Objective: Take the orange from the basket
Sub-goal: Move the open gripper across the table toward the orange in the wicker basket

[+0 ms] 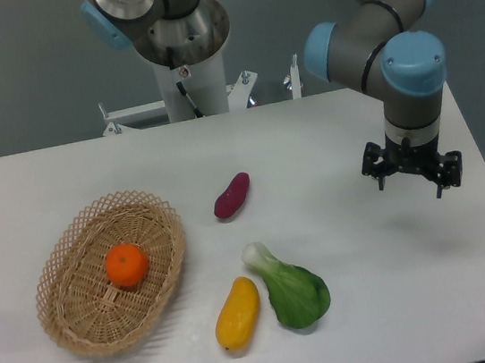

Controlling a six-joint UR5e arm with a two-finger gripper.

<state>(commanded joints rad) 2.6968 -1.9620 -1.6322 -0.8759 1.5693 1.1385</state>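
Nearest you on the worktop (378, 307) lies an elongated yellow-orange fruit (238, 313), and just beside it, perhaps touching, a bok choy (289, 289) with its white stem pointing up-left. Neither is your target, so don't let the yellow one mislead you.

To the left sits the wicker basket (69, 328), and the orange (127, 264) rests inside it, slightly above the middle of the basket floor, clear of the lacy rim on all sides. Nothing covers it or leans on it.

Further back, between basket and arm, a small purple sweet potato (232, 195) lies alone on the white surface.

Your pincer (412, 173) hangs over the right side of the worktop, well apart from the basket, pointing downward with nothing in it. The fingers look spread, though at this size and angle you should treat that as likely rather than certain.

You are at the approach step: no grasp has been made and the orange is untouched. I'd judge the next move calls for a long traverse leftward across the worktop, passing above the sweet potato and greens, until the pincer is centred over the orange. Then descend straight down inside the rim, with the jaws wide enough to straddle the round fruit, and close on its widest part so it doesn't roll or squirt out.
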